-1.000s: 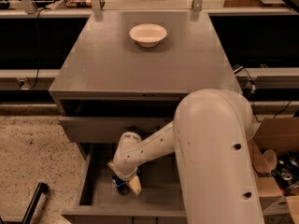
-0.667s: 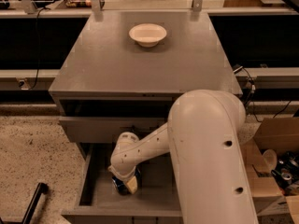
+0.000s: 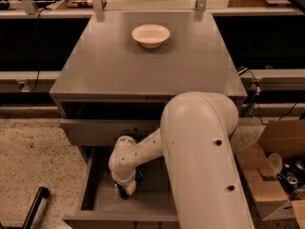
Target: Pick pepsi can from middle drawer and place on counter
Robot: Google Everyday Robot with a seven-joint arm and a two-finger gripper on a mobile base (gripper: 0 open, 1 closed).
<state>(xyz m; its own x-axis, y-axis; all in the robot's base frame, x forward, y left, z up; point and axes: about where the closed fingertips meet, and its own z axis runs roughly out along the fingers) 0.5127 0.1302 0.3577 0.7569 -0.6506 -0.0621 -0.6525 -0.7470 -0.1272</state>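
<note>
Sitting inside middle drawer (image 3: pixel 153 200), gripper (image 3: pixel 126 186) covers pepsi can (image 3: pixel 121 192) (axis hidden).

Office kitchenette: speckled floor (image 3: pixel 28 151), counter (image 3: pixel 143 70), gripper (image 3: pixel 125 187) in drawer (image 3: pixel 105 199).

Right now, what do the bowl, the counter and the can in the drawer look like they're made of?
White bowl: probably ceramic or plastic, smooth with a slight sheen. Counter: matte grey, likely painted metal or laminate, flat and even. Pepsi can: likely thin metal, dark blue, mostly hidden by the gripper down in the middle drawer.
</note>
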